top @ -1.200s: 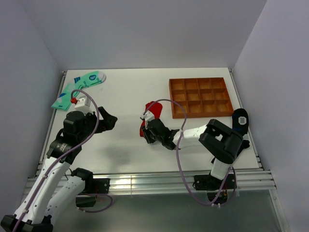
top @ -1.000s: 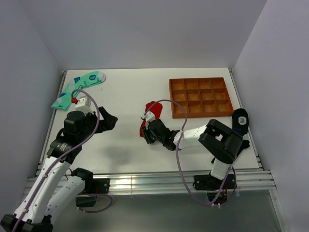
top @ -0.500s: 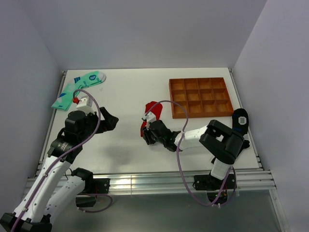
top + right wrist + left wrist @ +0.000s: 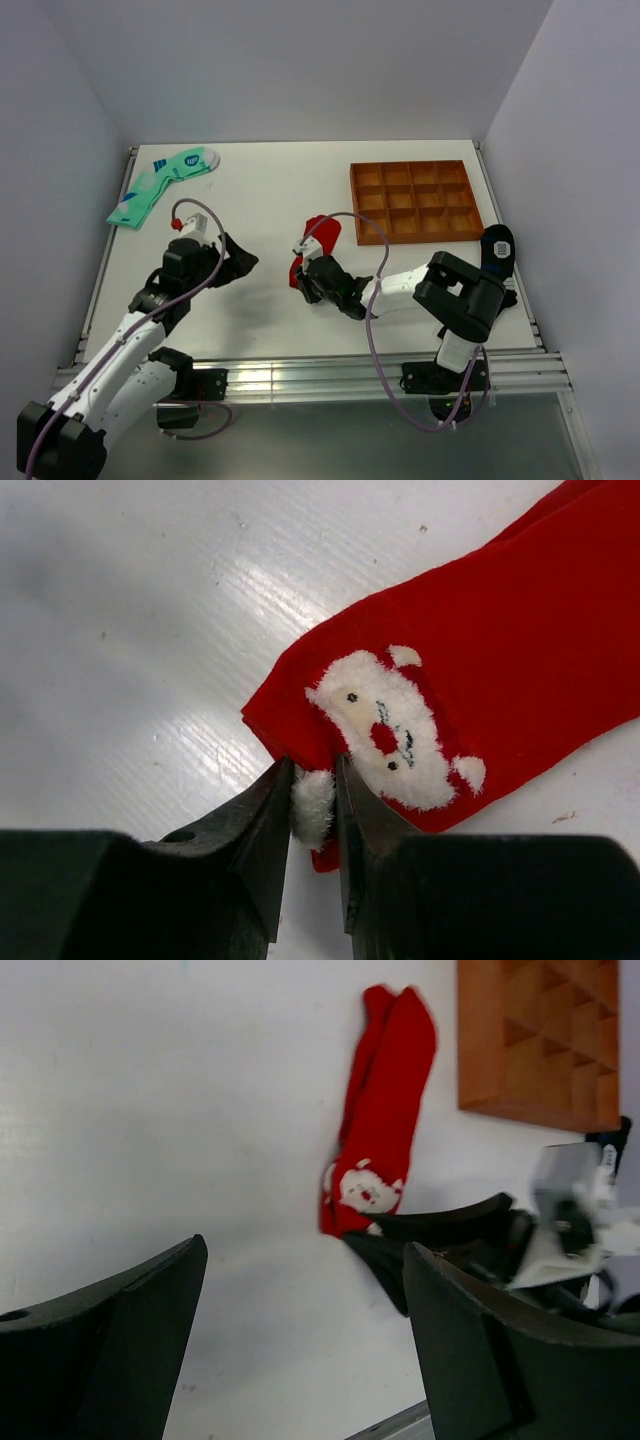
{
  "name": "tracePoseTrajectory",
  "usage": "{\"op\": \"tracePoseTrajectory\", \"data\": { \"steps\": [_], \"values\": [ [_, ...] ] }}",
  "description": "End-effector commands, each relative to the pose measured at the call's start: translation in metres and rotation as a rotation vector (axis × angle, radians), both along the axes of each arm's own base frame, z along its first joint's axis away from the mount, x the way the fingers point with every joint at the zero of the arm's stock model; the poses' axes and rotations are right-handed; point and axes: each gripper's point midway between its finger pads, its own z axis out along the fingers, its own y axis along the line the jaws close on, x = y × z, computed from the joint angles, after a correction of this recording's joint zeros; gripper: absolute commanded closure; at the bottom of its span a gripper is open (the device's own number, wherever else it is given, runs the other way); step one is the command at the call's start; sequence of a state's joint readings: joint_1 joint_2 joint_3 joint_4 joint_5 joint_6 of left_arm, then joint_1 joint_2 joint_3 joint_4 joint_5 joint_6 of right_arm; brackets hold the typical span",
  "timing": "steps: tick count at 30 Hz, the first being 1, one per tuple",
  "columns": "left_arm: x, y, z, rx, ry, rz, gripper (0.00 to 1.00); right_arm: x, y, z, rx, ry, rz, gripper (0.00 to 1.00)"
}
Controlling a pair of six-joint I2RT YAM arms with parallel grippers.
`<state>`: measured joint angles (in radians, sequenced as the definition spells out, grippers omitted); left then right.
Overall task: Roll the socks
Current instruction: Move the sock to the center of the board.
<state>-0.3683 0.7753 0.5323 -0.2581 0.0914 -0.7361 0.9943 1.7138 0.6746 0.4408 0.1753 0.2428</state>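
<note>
Roll start: right gripper [image 4: 314, 820] is clamped on the near edge of the socks [image 4: 500, 680], at the white tuft [image 4: 312, 795].
Socks are laid flat, just left of the brown tray [image 4: 356, 200]; left gripper [image 4: 300, 1300] is held wide apart, empty. Both layers should be caught before the edge is turned over.
</note>
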Motion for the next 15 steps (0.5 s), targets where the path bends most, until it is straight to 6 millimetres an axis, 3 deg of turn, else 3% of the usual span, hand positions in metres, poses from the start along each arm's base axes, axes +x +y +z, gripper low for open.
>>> {"op": "tracePoseTrajectory", "data": {
  "steps": [1, 6, 15],
  "values": [
    [0.012, -0.016, 0.001, -0.141, -0.039, 0.022, 0.16, -0.021, -0.011, -0.013, -0.031, 0.063, 0.013, 0.71],
    [0.021, -0.012, -0.017, -0.064, -0.062, 0.094, 0.18, -0.033, -0.001, 0.003, 0.048, 0.084, 0.069, 0.78],
    [0.005, -0.024, -0.064, 0.015, -0.05, 0.069, 0.26, -0.06, 0.016, 0.019, 0.167, 0.201, 0.171, 0.8]
  ]
}}
